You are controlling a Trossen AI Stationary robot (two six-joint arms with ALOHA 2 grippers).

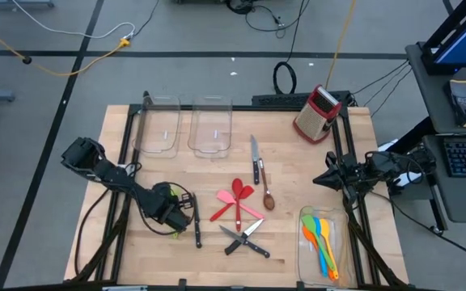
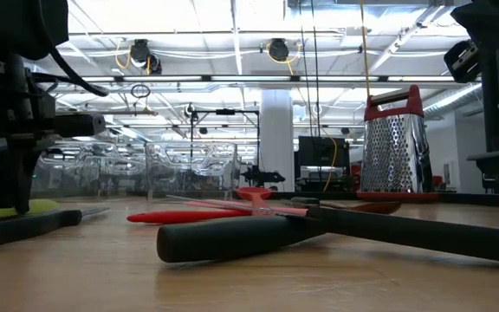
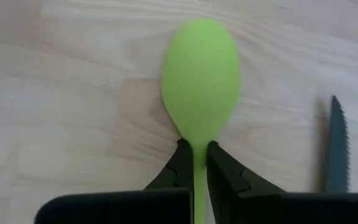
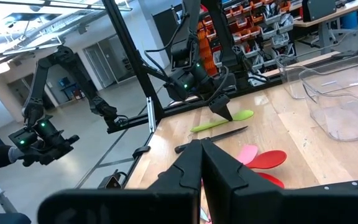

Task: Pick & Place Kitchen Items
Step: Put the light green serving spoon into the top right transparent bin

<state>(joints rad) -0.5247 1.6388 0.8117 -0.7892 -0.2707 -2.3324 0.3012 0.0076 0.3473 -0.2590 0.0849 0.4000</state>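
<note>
The left gripper [image 3: 194, 163] has its jaws pinched together on the thin neck of a green spoon [image 3: 200, 74], the bowl lying flat on the wooden table [image 1: 168, 174] just ahead of the fingertips, so I would say the grasp step is in hand and the lift has not begun. A serrated steel knife [image 3: 335, 146] lies just beside the gripper, close enough that the rise should go straight up to avoid dragging it. From there the spoon probably belongs in the clear bin [image 1: 324, 242] that already holds coloured utensils, well across the table from this gripper, past the crossed knives [image 1: 243, 238] and the red spatulas [image 1: 237, 202]. The right gripper [image 4: 202, 149] waits at the far side with its fingers together, empty. I can read no brand, label or writing anywhere.
</note>
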